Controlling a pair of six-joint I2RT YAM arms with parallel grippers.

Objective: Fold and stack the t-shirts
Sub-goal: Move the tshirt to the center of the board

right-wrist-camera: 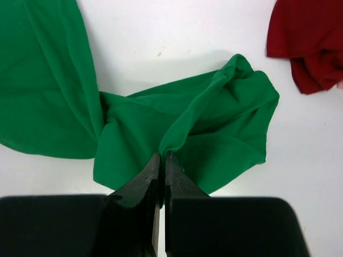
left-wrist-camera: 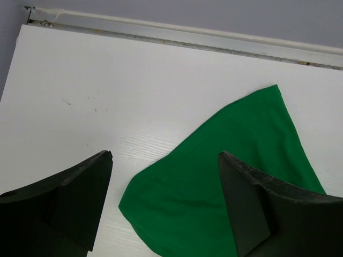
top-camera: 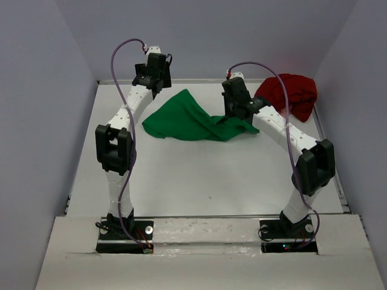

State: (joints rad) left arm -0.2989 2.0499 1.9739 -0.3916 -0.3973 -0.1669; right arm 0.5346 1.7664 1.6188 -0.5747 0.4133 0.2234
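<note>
Right jaws: pinching green t-shirt (right-wrist-camera: 214, 123) | left jaws: wide, near its edge | red t-shirt (right-wrist-camera: 311, 43): crumpled, apart

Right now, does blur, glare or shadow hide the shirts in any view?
Top external: even light, no glare, green shirt and red shirt clear. Left wrist: sharp, though the left tool is near-black, little detail. Right wrist: sharp folds, a soft shadow on the table beyond the green shirt; right tool equally dark.

Left tool (left-wrist-camera: 165, 160) spread wide; right tool (right-wrist-camera: 162, 158) clamped tight
</note>
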